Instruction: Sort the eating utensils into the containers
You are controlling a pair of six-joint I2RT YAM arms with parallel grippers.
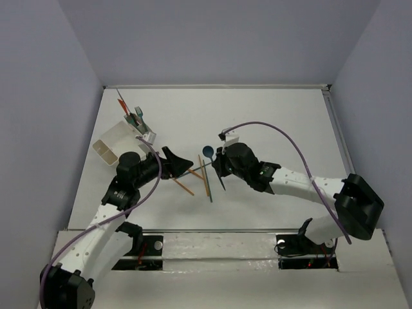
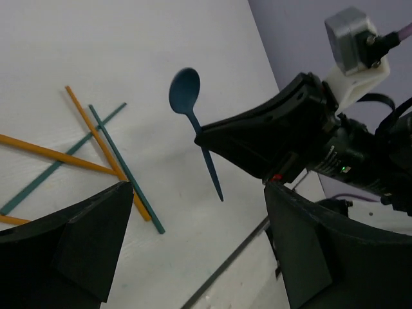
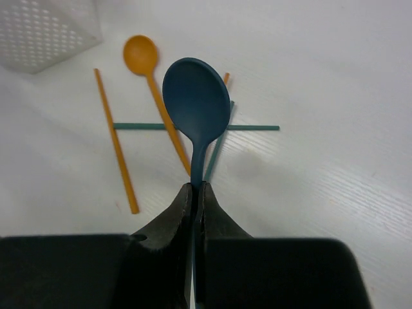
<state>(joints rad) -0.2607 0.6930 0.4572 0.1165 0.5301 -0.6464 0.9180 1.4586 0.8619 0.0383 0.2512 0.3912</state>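
Note:
My right gripper (image 1: 217, 162) is shut on the handle of a dark blue spoon (image 1: 207, 152), bowl pointing away, held above the table. The right wrist view shows the fingers (image 3: 183, 206) pinched on the spoon (image 3: 196, 103). Under it lie an orange spoon (image 3: 143, 55), orange sticks (image 3: 116, 151) and teal sticks (image 3: 251, 127). My left gripper (image 1: 183, 162) is open and empty, facing the spoon (image 2: 185, 93) and the right gripper (image 2: 199, 134), with sticks (image 2: 122, 164) below it. The white organiser (image 1: 114, 143) at the left holds several upright utensils (image 1: 136, 117).
The loose sticks (image 1: 205, 177) lie between the two grippers near the table's middle. The right arm's purple cable (image 1: 283, 135) arcs over the right side. The organiser's perforated wall (image 3: 45, 29) shows at the top left of the right wrist view.

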